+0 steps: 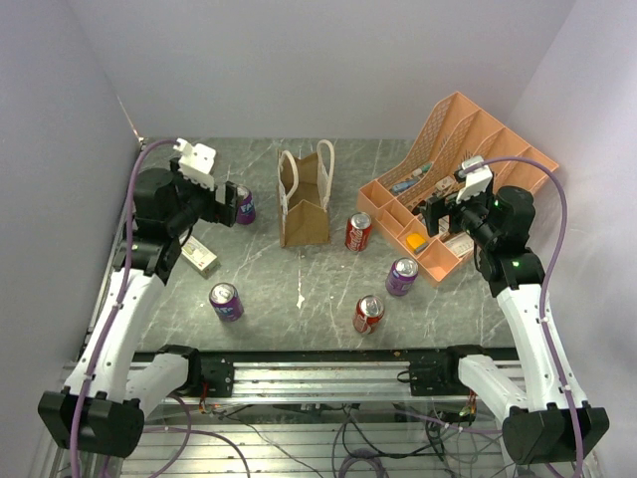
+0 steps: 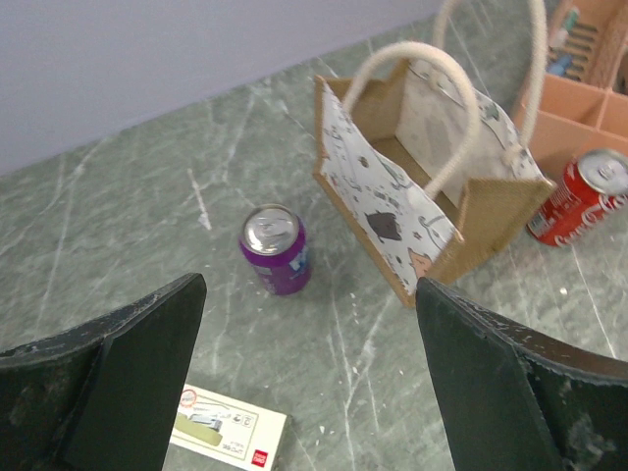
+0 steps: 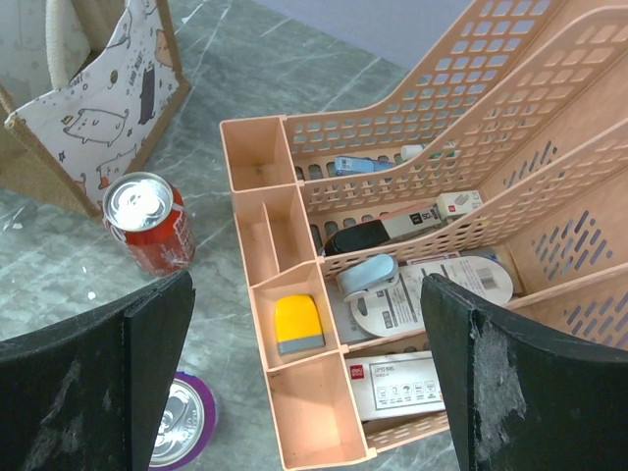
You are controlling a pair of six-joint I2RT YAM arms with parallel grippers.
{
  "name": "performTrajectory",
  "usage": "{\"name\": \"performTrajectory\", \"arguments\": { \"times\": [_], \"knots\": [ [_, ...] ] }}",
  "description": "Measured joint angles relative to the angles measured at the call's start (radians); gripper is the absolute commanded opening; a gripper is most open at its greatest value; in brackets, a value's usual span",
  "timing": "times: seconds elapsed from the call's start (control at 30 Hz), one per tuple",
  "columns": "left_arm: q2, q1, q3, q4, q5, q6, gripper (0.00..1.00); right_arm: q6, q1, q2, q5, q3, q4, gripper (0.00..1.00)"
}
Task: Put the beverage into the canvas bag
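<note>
Wide-open, empty: left gripper (image 2: pixel 309 383) and right gripper (image 3: pixel 304 383); purple can (image 2: pixel 276 249) toward far edge of table (image 2: pixel 118 196), probably stiff, slick, heavyish; pinch mid-body.

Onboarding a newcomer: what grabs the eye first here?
The orange organizer at back right, crammed with stationery. The open bag stands mid-table, with red cans and purple cans scattered around it.

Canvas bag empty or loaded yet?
Empty: the left wrist view looks into the upright canvas bag and shows its bare brown floor, nothing inside.
</note>
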State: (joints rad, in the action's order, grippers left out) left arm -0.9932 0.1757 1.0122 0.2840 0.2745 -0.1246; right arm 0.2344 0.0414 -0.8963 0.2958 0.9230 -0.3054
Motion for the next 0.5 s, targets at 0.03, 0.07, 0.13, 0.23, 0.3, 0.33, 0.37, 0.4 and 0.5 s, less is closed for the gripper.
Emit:
{"name": "performTrajectory", "arguments": {
  "times": [0.03,0.07,0.13,0.23,0.3,0.33,0.37,0.4,0.5],
  "knots": [
    [-0.019,0.013,0.008,0.001,0.000,-0.002,0.99,0.003,-0.001,0.000,0.005,-0.002,-0.001,1.00],
    [-0.035,0.024,0.017,0.001,0.002,-0.002,0.99,0.009,-0.001,0.002,0.013,-0.004,-0.003,1.00],
    [-0.072,0.045,0.037,-0.004,0.008,0.003,0.99,0.013,-0.005,0.002,0.027,-0.005,-0.006,1.00],
    [-0.116,0.072,0.045,-0.034,0.021,0.029,0.97,0.017,-0.012,0.002,0.041,-0.010,-0.006,1.00],
    [-0.152,0.089,0.051,-0.053,0.028,0.050,0.95,0.020,-0.014,0.002,0.053,-0.014,-0.008,1.00],
    [-0.177,0.097,0.064,-0.055,0.033,0.064,0.95,0.021,-0.014,0.002,0.056,-0.016,-0.008,1.00],
    [-0.210,0.106,0.083,-0.060,0.037,0.073,0.94,0.021,-0.014,0.002,0.057,-0.017,-0.008,1.00],
    [-0.247,0.118,0.106,-0.066,0.040,0.084,0.94,0.021,-0.014,0.002,0.056,-0.018,-0.007,1.00],
    [-0.341,0.150,0.163,-0.082,0.043,0.118,0.94,0.021,-0.017,0.002,0.056,-0.018,-0.007,1.00]
  ]
}}
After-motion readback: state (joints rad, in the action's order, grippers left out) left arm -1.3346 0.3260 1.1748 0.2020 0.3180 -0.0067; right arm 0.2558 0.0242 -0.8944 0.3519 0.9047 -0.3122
